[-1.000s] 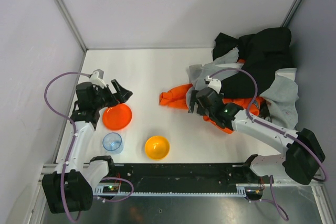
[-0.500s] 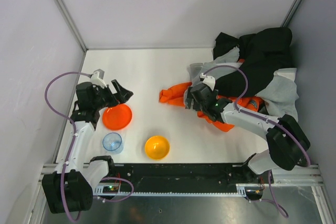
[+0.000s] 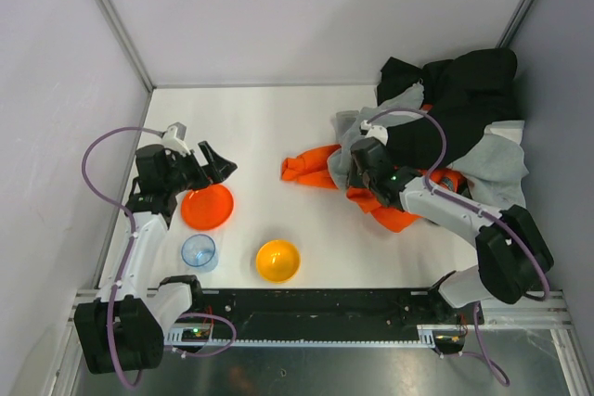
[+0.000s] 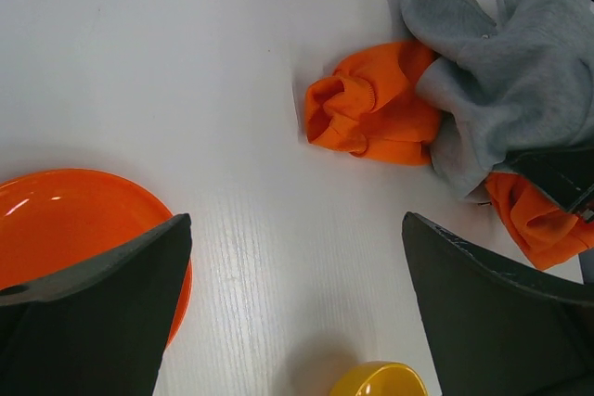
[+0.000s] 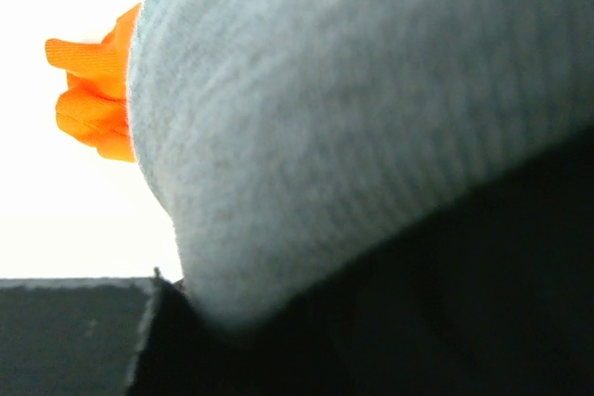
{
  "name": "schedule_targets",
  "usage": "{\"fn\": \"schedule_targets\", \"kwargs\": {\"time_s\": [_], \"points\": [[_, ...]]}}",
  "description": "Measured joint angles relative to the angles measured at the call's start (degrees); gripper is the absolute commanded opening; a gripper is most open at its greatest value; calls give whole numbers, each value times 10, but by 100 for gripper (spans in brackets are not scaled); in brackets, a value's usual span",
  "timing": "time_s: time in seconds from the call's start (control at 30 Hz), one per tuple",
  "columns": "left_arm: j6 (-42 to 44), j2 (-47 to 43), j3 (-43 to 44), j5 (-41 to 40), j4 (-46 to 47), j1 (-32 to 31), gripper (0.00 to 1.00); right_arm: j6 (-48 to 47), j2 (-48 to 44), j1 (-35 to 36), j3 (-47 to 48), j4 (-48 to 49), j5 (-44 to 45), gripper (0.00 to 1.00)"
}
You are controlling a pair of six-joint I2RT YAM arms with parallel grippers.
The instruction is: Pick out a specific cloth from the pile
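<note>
Right gripper (image 3: 360, 166) has nosed deeper into the heaped black, grey and orange garment pile (image 3: 483, 164), under grey fleece (image 5: 353, 108) (opening hidden, cannot tell). Left gripper (image 4: 297, 229) is wide open and empty, well left of the pile. The small plain black fabric cloth (image 3: 397, 71) seems to lie at the pile's far-left corner, ungrasped. Step is probably still searching; next move is to drag the grey fleece aside.

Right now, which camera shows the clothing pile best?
Top external: the whole pile sits in frame, black, grey and orange layers. Left wrist catches only its edge, part of the grey garment and the orange garment. Right wrist is too close: mostly grey fabric and a scrap of orange.

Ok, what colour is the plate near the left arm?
The plate is bright orange, clearest in top external view.
</note>
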Motion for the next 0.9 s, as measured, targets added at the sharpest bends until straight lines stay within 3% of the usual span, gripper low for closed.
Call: {"fn": "schedule_targets", "kwargs": {"time_s": [0.27,0.6,0.9], "points": [[0,3,0,2,0,0,100,-56,-85,-76,31,-17,-47,13],[0,3,0,5,0,0,100,-91,-203,-288,75,10,-83,11],[0,6,0,6,0,0,100,-69,-179,-388,88,5,-100,24]]}}
